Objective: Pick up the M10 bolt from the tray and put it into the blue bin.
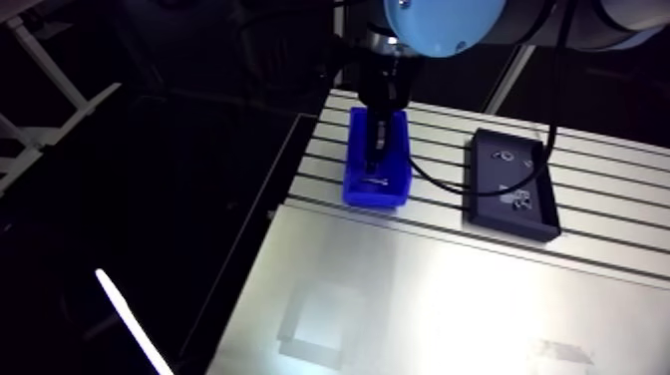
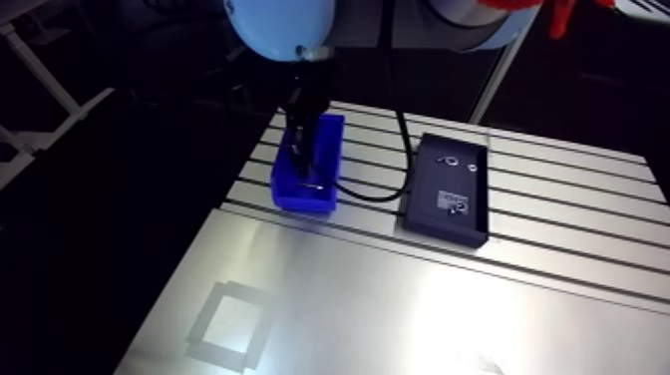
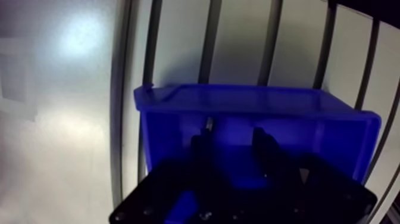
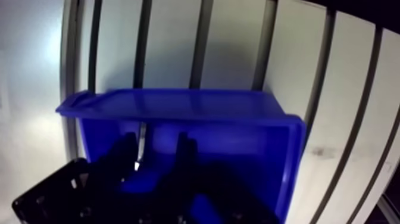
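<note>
The blue bin (image 3: 250, 98) stands on the slotted table at its left edge. My gripper (image 3: 232, 140) reaches down inside the bin, its two dark fingers (image 3: 199, 149) apart, with blue bin floor and a small metallic piece showing between them. This piece, seemingly the bolt (image 1: 377, 182), lies on the bin floor below the fingertips; in the wrist view it shows as a grey sliver (image 3: 208, 124) beside one finger. The black tray (image 1: 491, 194) lies to the right of the bin.
Several small metal parts (image 1: 519, 198) remain in the tray. A black cable (image 1: 439, 185) loops over the table between bin and tray. A smooth metal plate (image 1: 419, 299) covers the near part of the table. The table's left edge runs right beside the bin.
</note>
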You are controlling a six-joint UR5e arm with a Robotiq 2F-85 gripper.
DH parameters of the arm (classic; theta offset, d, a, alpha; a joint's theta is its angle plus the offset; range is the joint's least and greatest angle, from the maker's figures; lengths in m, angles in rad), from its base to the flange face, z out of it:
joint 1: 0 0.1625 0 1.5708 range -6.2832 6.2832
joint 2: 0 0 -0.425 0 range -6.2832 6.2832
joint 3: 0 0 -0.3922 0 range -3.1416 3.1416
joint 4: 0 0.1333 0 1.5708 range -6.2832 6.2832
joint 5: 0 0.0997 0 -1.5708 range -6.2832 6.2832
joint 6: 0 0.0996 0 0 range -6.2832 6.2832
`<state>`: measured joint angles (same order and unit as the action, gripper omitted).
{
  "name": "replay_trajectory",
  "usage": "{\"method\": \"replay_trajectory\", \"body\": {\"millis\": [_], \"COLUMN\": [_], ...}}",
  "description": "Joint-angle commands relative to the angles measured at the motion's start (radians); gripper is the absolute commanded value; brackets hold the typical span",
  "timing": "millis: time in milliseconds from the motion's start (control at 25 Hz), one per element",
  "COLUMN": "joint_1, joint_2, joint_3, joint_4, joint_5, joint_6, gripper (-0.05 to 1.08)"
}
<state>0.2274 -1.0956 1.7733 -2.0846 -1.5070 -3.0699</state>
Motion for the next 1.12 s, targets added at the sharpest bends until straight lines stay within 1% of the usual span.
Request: {"method": "replay_trajectory", "body": {"millis": [40, 160, 240, 440, 480, 520, 600, 640, 760, 800, 960, 1040, 1120], "joint_1": [0.000, 0.000, 0.000, 0.000, 0.000, 0.000, 0.000, 0.000, -0.002, -0.003, -0.014, -0.031, -0.046], "joint_2": [-0.029, -0.054, -0.080, -0.137, -0.145, -0.157, -0.175, -0.184, -0.220, -0.229, -0.267, -0.301, -0.316], "joint_3": [-0.013, -0.024, -0.030, -0.062, -0.068, -0.073, -0.081, -0.087, -0.091, -0.090, -0.088, -0.090, -0.094], "joint_4": [0.004, 0.013, 0.031, 0.116, 0.134, 0.160, 0.195, 0.202, 0.203, 0.203, 0.205, 0.205, 0.203], "joint_5": [0.000, 0.004, 0.004, 0.003, 0.000, -0.017, -0.060, -0.072, -0.077, -0.077, -0.080, -0.081, -0.081], "joint_6": [-0.007, -0.007, -0.007, -0.007, -0.007, -0.007, -0.007, -0.007, 0.015, 0.044, 0.225, 0.341, 0.417], "gripper": [0.00, 0.00, 0.00, 0.00, 0.00, 0.01, 0.01, 0.01, 0.01, 0.01, 0.01, 0.01, 0.01]}}
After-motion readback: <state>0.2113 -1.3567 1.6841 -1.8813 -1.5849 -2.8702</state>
